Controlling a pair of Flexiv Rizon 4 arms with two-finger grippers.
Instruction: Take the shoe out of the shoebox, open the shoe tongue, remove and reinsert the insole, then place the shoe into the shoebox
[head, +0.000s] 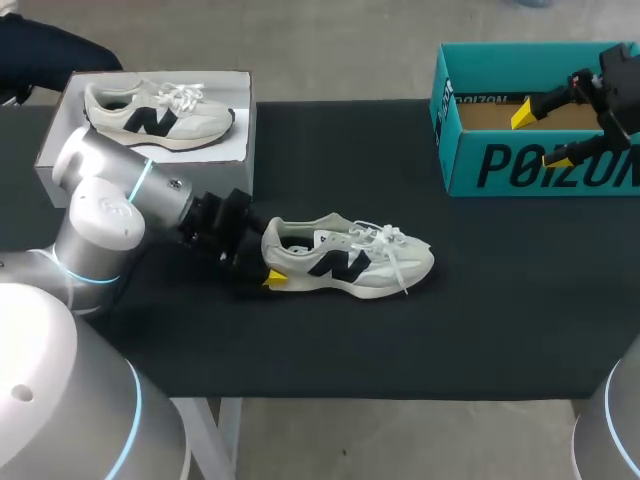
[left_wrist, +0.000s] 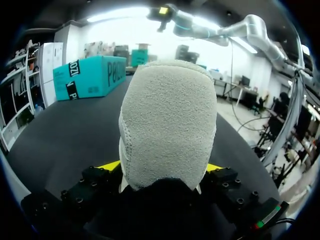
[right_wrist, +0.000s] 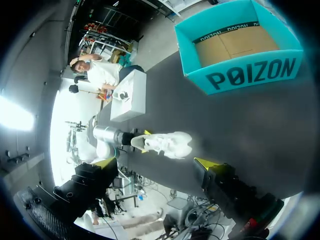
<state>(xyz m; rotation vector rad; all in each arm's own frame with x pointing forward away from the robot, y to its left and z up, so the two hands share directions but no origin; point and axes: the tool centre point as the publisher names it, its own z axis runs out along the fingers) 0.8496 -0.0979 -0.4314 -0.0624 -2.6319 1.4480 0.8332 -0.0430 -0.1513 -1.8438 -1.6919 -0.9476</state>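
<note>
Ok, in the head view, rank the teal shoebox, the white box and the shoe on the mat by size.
Tied: teal shoebox and white box look alike; shoebox is cut off at the edge.
Smallest: shoe on the mat.

The left arm (head: 110, 215) blocked the heel end of the shoe (head: 350, 258), its jaws clasping the heel; bare surface (head: 480, 290) lay free past the toe and along both sides. Over the open-topped shoebox (head: 540, 165) hung the spread jaws of the right arm (head: 615, 90). A white box (head: 60, 140) filled the far left corner.

left pincer (head: 268, 260) clamps the heel of the shoe (head: 350, 255), right pincer (head: 541, 137) hangs high, fingers spread.
</note>
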